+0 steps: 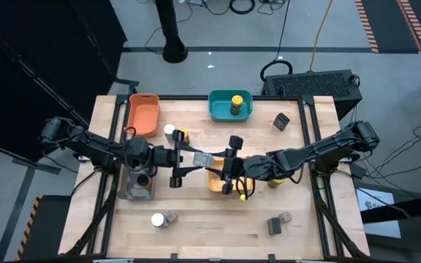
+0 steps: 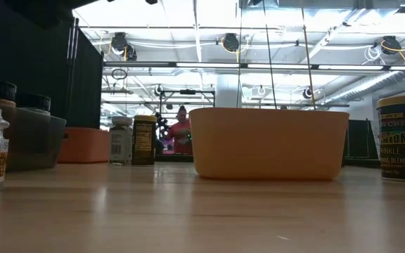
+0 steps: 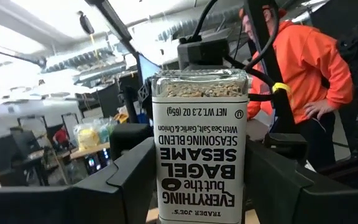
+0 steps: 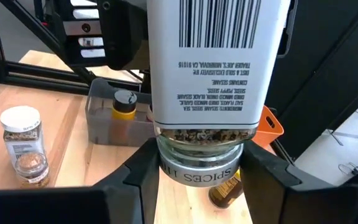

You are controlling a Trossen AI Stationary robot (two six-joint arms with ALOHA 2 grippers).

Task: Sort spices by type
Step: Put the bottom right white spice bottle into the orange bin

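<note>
Handover mid-air above the table's middle: my left gripper (image 3: 197,186) and right gripper (image 4: 197,180) both clasp the square glass jar of bagel seasoning with a white label (image 3: 199,143), over the yellow plastic bin (image 1: 218,180). Next, I judge, one grip must let go cleanly.

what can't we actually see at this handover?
- High view: jar between left gripper and right gripper; too small to read.
- Left wrist view: jar's lid cut off by the bottom edge.
- Low view: neither gripper nor that jar in frame.
- High view: yellow bin contents, hidden by right arm.
</note>
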